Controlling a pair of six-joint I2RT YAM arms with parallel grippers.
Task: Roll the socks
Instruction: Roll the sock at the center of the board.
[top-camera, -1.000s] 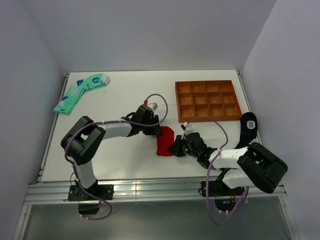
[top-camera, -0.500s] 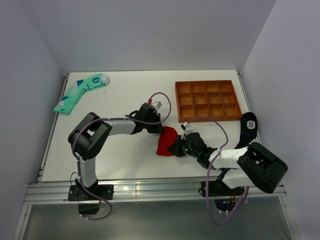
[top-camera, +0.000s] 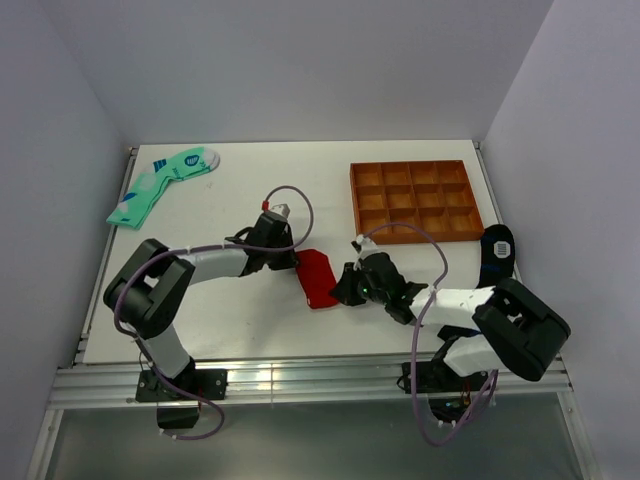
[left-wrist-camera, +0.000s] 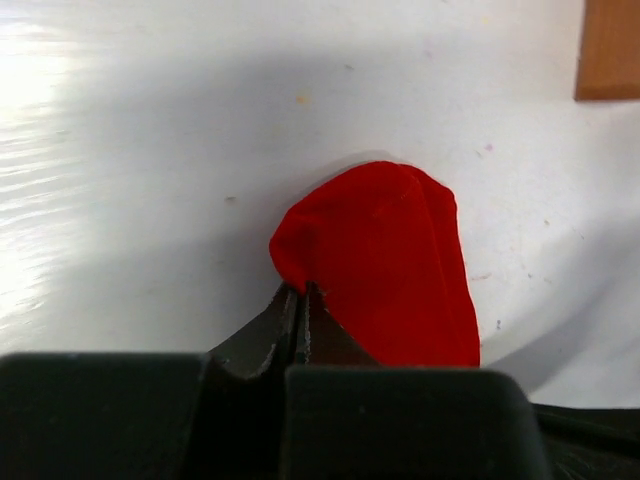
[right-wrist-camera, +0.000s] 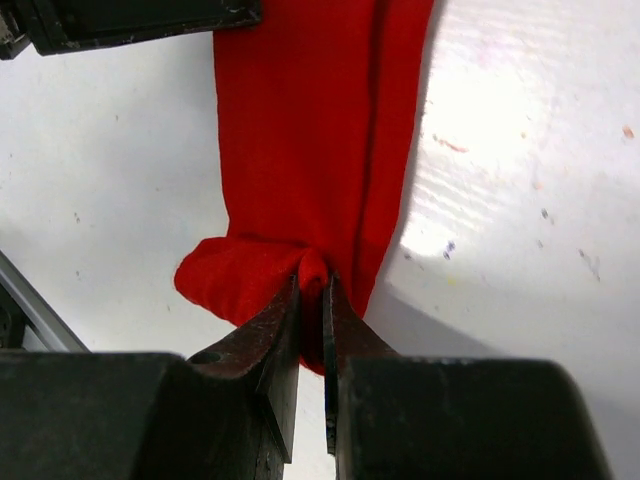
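The red socks (top-camera: 317, 277) lie stretched out flat on the white table between my two grippers. My left gripper (top-camera: 296, 260) is shut on their upper-left end; in the left wrist view its jaws (left-wrist-camera: 302, 295) pinch the edge of the red fabric (left-wrist-camera: 390, 260). My right gripper (top-camera: 342, 290) is shut on the lower-right end; in the right wrist view (right-wrist-camera: 312, 285) it pinches a fold of red fabric (right-wrist-camera: 300, 140) with a bunched flap to the left. No white mark shows.
A brown compartment tray (top-camera: 414, 200) stands at the back right, its corner in the left wrist view (left-wrist-camera: 610, 50). A mint-green sock (top-camera: 160, 183) lies at the back left. A black patterned sock (top-camera: 496, 254) lies at the right edge.
My left gripper has pulled its end of the red socks to the left and the right gripper shifted left too. The bunched socks are now drawn out longer and flatter.
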